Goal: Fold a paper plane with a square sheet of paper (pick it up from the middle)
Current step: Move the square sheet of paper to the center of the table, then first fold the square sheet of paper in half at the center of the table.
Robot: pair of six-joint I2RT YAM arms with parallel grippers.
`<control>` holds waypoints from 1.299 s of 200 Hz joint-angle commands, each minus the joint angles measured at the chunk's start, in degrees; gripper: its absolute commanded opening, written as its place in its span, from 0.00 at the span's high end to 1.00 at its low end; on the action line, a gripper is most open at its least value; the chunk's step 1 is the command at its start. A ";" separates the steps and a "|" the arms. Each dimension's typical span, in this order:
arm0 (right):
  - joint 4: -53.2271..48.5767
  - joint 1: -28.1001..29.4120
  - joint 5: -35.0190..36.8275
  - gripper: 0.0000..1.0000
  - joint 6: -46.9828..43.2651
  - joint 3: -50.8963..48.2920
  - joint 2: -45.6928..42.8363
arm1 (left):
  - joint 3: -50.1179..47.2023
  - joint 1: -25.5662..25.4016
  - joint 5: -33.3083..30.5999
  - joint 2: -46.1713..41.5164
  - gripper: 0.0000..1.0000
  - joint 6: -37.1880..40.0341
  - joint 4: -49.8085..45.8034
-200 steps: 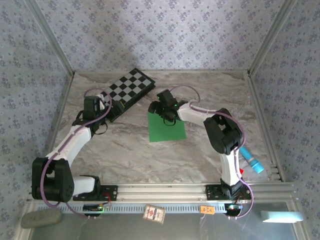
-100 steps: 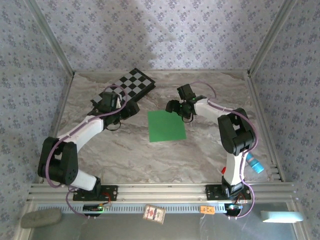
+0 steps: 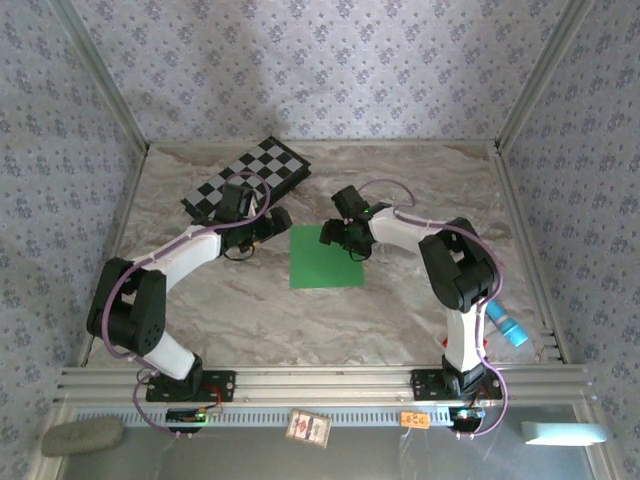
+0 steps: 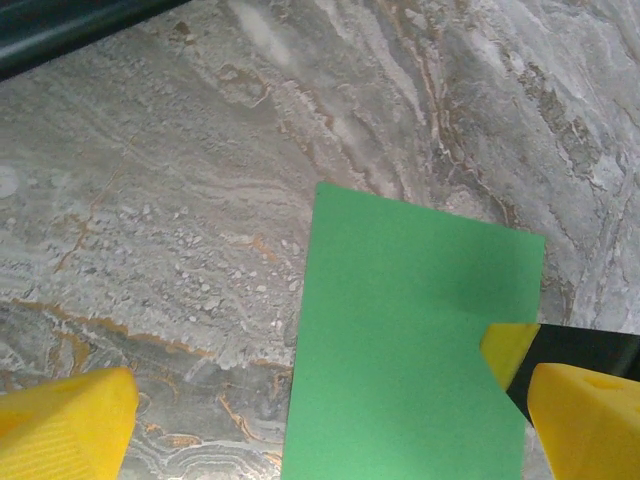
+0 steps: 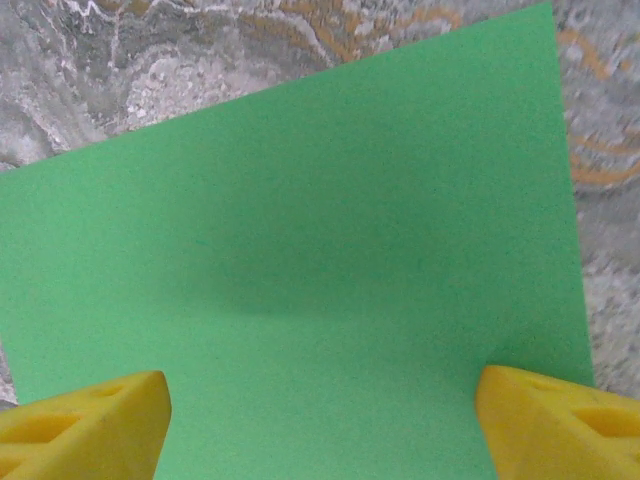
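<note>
Green paper (image 3: pixel 320 262) lies flat (uncreased) under the wide-spread right jaws.

Green paper (image 5: pixel 300 250): matt, smooth, no sheen. Table (image 4: pixel 150 200): marbled stone-look top, grey with rust veins, dull finish. My left fingertips (image 4: pixel 60 430) and right fingertips (image 5: pixel 80 425): yellow plastic, matt, faintly ridged. Rail (image 3: pixel 320 380) along the table's near edge: bare silvery metal.
</note>
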 commanded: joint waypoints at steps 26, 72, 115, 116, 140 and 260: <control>1.76 2.92 -0.85 0.17 12.97 -3.75 -3.64 | 4.27 -0.49 -2.41 1.57 0.02 -1.77 -7.05; 11.79 -3.26 -2.55 0.06 4.93 -12.38 -15.72 | 9.86 -6.35 -7.69 5.29 0.03 2.26 -20.25; 13.76 -13.71 -6.74 0.00 -5.49 -17.64 -19.85 | 20.40 -14.50 -12.45 12.73 0.00 4.46 -31.07; 13.82 -13.95 -6.77 0.00 -5.69 -17.69 -19.87 | 20.72 -14.71 -12.60 12.97 0.00 4.50 -31.27; 13.01 -18.51 -8.57 0.00 -10.02 -17.48 -19.38 | 27.42 -18.93 -15.42 19.08 0.00 4.11 -35.91; 14.05 -23.49 -12.05 0.00 -12.54 -17.61 -17.10 | 45.28 -23.05 -15.21 36.26 0.18 7.98 -45.39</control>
